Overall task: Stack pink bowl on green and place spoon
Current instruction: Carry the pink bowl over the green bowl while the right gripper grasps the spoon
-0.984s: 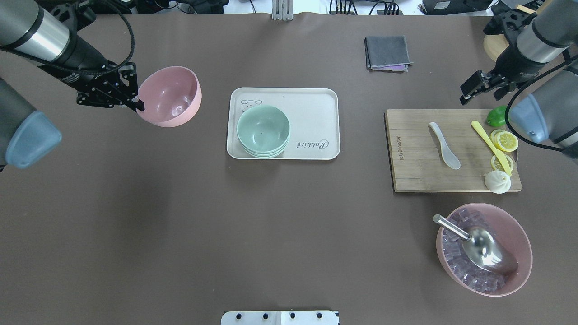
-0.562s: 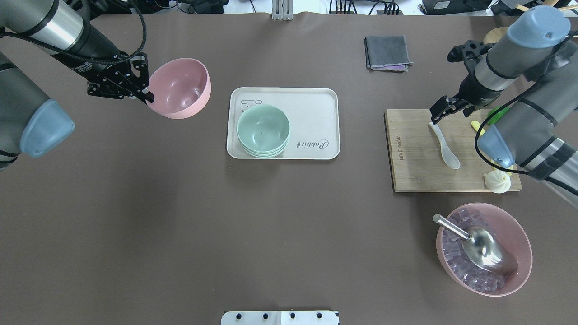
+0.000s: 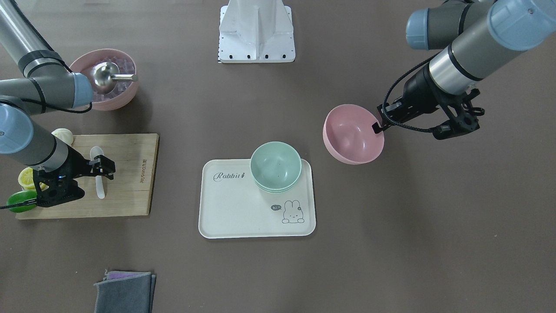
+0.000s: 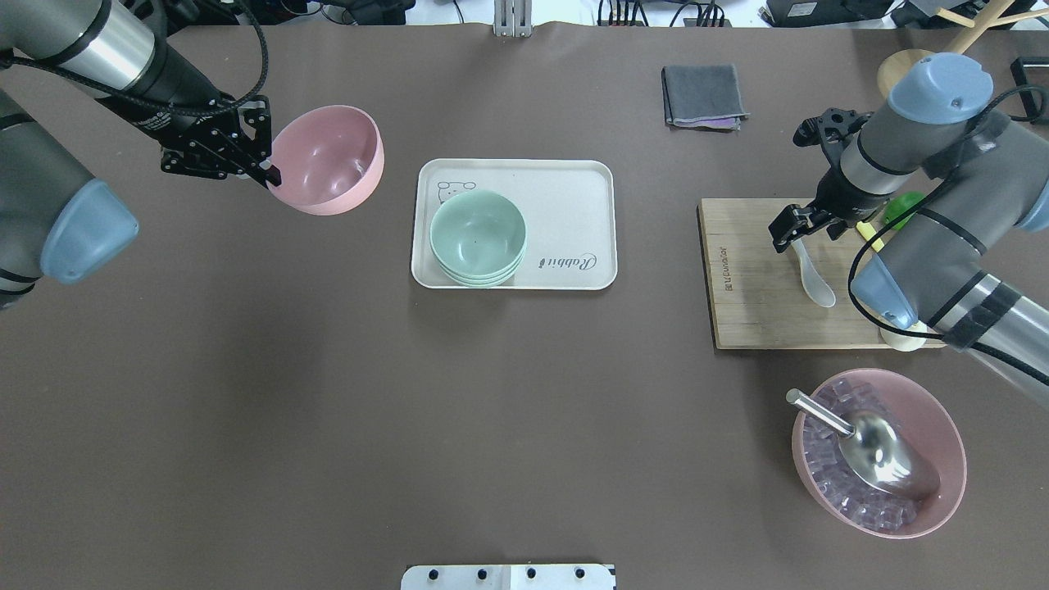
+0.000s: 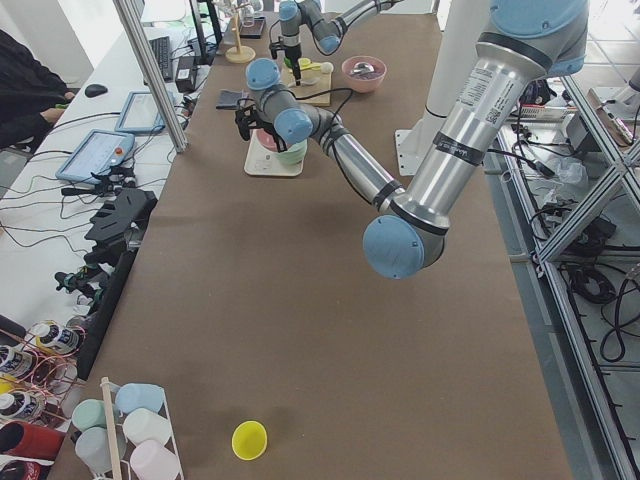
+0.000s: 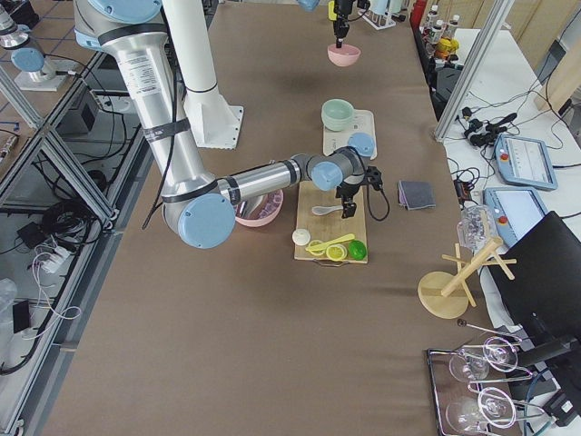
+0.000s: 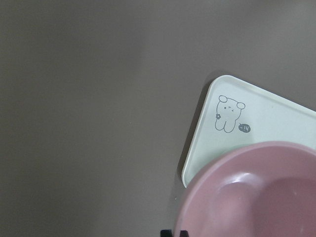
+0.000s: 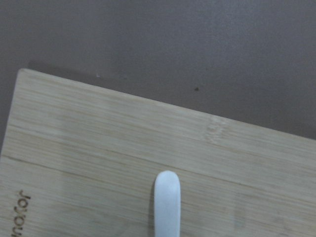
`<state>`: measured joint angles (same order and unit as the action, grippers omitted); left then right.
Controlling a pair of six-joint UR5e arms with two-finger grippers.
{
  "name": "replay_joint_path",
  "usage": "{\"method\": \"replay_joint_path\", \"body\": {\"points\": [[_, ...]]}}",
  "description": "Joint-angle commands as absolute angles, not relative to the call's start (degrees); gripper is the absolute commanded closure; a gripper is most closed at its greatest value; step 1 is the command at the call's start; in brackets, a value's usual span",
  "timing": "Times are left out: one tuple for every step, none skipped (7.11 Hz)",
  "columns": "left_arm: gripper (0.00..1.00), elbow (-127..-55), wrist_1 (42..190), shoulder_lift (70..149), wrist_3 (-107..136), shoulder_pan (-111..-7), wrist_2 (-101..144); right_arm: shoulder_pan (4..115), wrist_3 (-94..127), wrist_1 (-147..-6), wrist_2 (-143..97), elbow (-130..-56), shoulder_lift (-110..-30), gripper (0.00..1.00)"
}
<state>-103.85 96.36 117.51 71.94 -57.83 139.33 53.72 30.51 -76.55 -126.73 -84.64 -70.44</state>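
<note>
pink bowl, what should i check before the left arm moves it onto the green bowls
1. Left jaws clamped on pink bowl rim: ok.
2. Pink bowl lined up over green bowls: not ok, it is beside the tray.
3. Top green bowl empty: ok.
4. Nothing between pink bowl and green bowls: ok.
5. Spoon gripped: not ok, right jaws open above its handle.

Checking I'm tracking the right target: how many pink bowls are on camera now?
2. The empty pink bowl hangs from the left gripper, beside the tray; the ice-filled pink bowl, holding a metal scoop, sits near the cutting board.
</note>
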Motion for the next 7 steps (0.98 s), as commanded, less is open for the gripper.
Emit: {"method": "replay_joint_path", "body": {"points": [[1.0, -103.36, 96.59, 117.51, 71.72, -57.83, 139.39, 53.18, 30.59, -76.46, -126.65, -84.37, -70.49, 0.31], [1.0, -103.19, 96.59, 117.51, 71.72, -57.83, 139.39, 52.91, 30.59, -76.38, -126.65, -84.37, -70.49, 0.45], [1.0, -102.84, 96.68, 117.51, 71.72, -57.83, 139.39, 52.74, 30.59, -76.46, -126.65, -84.37, -70.49, 0.52], [1.0, -102.75, 96.68, 117.51, 71.72, -57.83, 139.39, 52.73, 30.5, -76.38, -126.74, -84.46, -70.49, 0.76], [1.0, -102.74, 96.68, 117.51, 71.72, -57.83, 139.39, 52.73, 30.32, -76.29, -126.74, -84.46, -70.49, 1.0], [1.0, -102.83, 96.68, 117.6, 71.72, -57.75, 139.39, 52.82, 29.89, -76.29, -126.74, -85.33, -70.49, 1.0], [1.0, -102.83, 96.68, 117.95, 71.72, -57.83, 139.39, 52.82, 30.4, -76.29, -126.65, -85.6, -70.4, 1.0]]}}
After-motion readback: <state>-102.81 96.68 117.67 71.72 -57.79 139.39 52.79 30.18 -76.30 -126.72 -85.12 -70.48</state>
